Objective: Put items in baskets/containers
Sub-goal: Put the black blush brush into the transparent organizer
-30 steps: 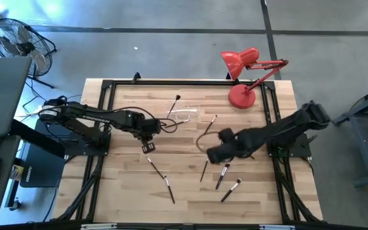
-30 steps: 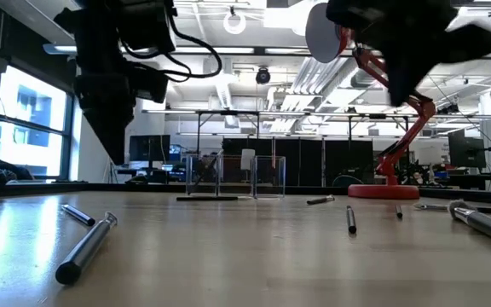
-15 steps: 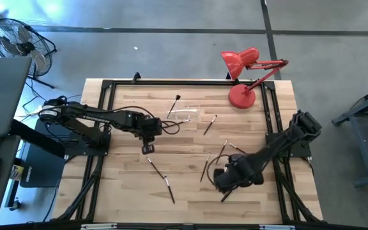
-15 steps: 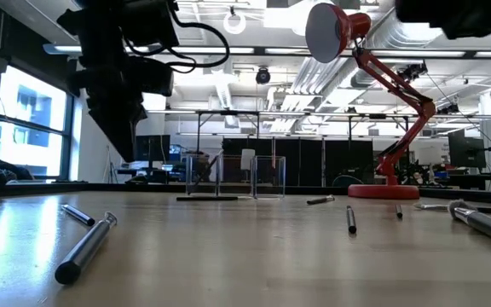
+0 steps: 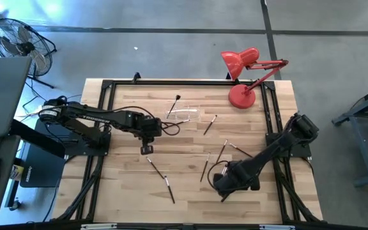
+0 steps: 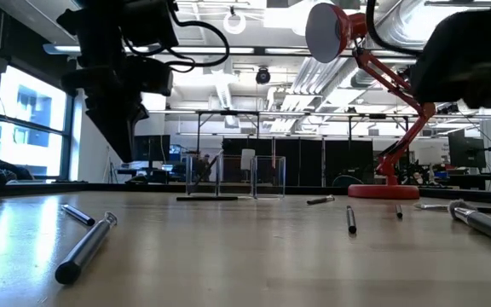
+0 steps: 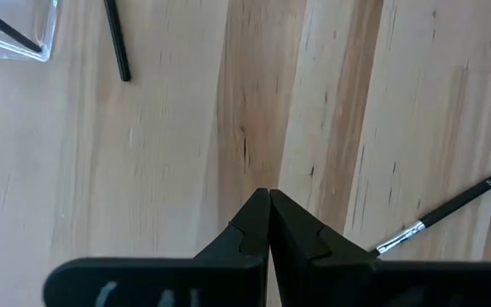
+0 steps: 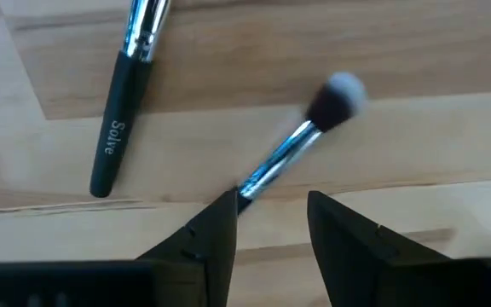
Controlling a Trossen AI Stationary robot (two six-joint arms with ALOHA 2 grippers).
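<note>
Several thin dark makeup brushes lie flat on the wooden table (image 5: 126, 191): two near the left gripper (image 5: 155, 167) (image 5: 169, 188), others at the middle (image 5: 204, 169) (image 5: 211, 123) (image 5: 222, 150). The clear holder (image 5: 184, 115) stands at the far middle, with a brush (image 5: 176, 102) by it. My left gripper (image 5: 147, 148) is shut and empty above the table, near a brush (image 7: 446, 213). My right gripper (image 8: 271, 205) is open, low over a silver-ferruled brush (image 8: 314, 119) near the front right. A second brush (image 8: 126, 111) lies beside it. My right gripper points down over the silver-ferruled brush, which lies flat on the table. One fingertip (image 8: 224, 209) stands at the ferrule's handle end (image 8: 258, 179), and the handle runs on under that finger. I cannot tell whether the finger touches the brush.
A red desk lamp (image 5: 241, 96) stands at the far right corner, its head (image 5: 238, 61) reaching past the far edge. A black frame (image 5: 107, 86) runs around the table. Bare wood lies at the near left.
My right gripper has gone from the table's middle right toward the near edge and down, and now hangs over the silver-ferruled brush near the front right. The brushes lie as before.
</note>
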